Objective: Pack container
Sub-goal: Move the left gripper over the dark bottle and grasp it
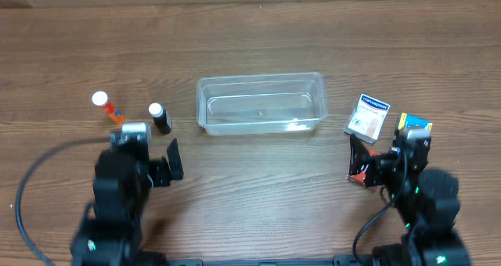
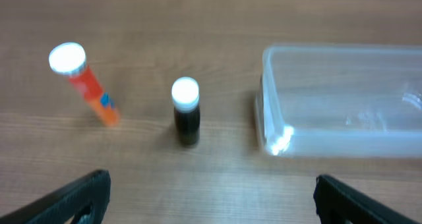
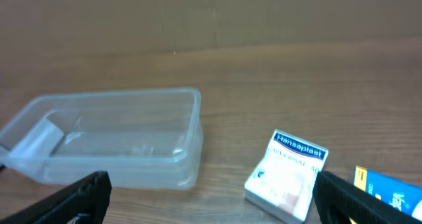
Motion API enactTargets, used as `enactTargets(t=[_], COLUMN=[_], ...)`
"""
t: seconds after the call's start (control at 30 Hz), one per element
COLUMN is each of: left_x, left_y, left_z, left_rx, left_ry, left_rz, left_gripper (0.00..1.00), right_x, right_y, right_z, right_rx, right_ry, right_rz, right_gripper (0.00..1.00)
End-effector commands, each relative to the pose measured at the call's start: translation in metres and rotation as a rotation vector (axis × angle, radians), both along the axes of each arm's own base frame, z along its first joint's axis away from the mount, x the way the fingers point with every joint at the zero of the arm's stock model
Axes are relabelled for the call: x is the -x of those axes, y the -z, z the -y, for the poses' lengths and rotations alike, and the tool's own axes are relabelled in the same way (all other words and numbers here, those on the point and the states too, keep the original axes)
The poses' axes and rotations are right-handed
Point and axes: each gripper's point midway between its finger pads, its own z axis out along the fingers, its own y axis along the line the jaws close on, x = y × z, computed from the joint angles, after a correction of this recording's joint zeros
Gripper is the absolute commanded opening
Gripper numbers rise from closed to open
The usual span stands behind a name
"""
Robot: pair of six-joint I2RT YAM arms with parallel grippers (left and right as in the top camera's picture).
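Observation:
The clear plastic container [image 1: 261, 104] sits empty at the table's middle; it also shows in the left wrist view [image 2: 343, 102] and the right wrist view [image 3: 109, 145]. An orange tube with a white cap [image 1: 108, 108] [image 2: 84, 84] and a small dark bottle with a white cap [image 1: 160, 118] [image 2: 186, 111] stand left of it. A white plaster box [image 1: 369, 115] [image 3: 287, 176] and a blue box [image 1: 415, 127] [image 3: 389, 188] lie to its right. My left gripper [image 1: 174, 160] [image 2: 211, 197] is open and empty, near the dark bottle. My right gripper [image 1: 358, 158] [image 3: 211, 197] is open and empty, near the plaster box.
A red item [image 1: 362, 176] lies partly hidden under the right gripper. A black cable [image 1: 31, 180] loops at the left side of the wooden table [image 1: 250, 47]. A cardboard wall [image 3: 211, 16] stands behind the table.

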Motion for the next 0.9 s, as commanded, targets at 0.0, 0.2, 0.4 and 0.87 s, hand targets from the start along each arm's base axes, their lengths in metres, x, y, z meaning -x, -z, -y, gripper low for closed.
enactTargets(t=[0.0, 0.2, 0.4, 0.87], left_x=[-0.016, -0.007, -0.027, -0.116], left_y=[-0.035, -0.048, -0.056, 0.064], left_z=[0.001, 0.014, 0.018, -0.011], left_rx=[-0.008, 0.021, 0.047, 0.042], left_ry=[-0.006, 0.045, 0.032, -0.116], left_rz=[-0.159, -0.471, -0.536, -0.842], left_gripper=[1.0, 1.0, 1.0, 1.0], right_x=[-0.009, 0.003, 0.0, -0.003], right_y=[-0.027, -0.008, 0.013, 0.016], right_z=[-0.001, -0.002, -0.006, -0.007], right_rx=[-0.031, -0.001, 0.0, 0.001], right_ry=[0.023, 0.031, 0.017, 0.018], right_rz=[-0.151, -0.582, -0.75, -0.761], right_gripper=[1.0, 1.0, 1.0, 1.0])
